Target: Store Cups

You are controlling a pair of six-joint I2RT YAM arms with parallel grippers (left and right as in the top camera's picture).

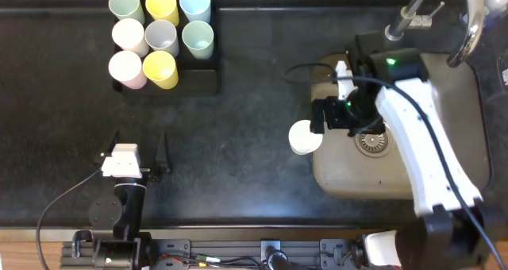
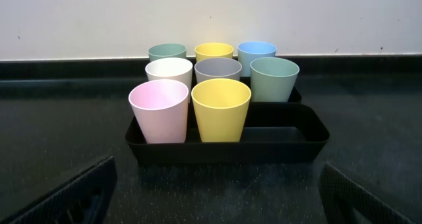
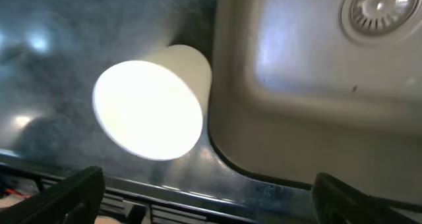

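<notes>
Storing the cups looks close to finished. A black rectangular plastic tray [image 1: 208, 90] sits near the far left corner of the dark speckled tabletop [image 1: 238, 167]. It already holds eight plastic tumblers, all upright in three rows. The far row is mint green [image 1: 126, 5], yellow [image 1: 161, 6] and light blue [image 1: 195, 4]. The middle row is white [image 1: 129, 35], grey [image 1: 162, 36] and teal green [image 1: 198, 39]. The near row has only a pale pink one [image 1: 128, 68] and a second yellow one [image 1: 161, 68]. That leaves a bare patch of tray floor [image 2: 283, 128] beside this yellow tumbler, the one open place left.

One cup seems still to be stored: a white plastic cup [image 3: 148, 109] well apart from the tray, toward the right side of the tabletop. It stands just beside the left rim of the beige sink basin [image 3: 297, 72], apparently mouth up. I cannot tell whether it touches the rim.

The right claw [image 3: 208, 184] hangs above this cup with its fingers spread wide. It is released and grasps nothing, so the pickup is not yet made. What remains, by my reading, is to close on the white cup, carry it across to the tray and set it into the vacant spot.

The left claw [image 1: 140, 147] is near the near left corner of the tabletop, facing the tray. It is likewise released and empty.
</notes>
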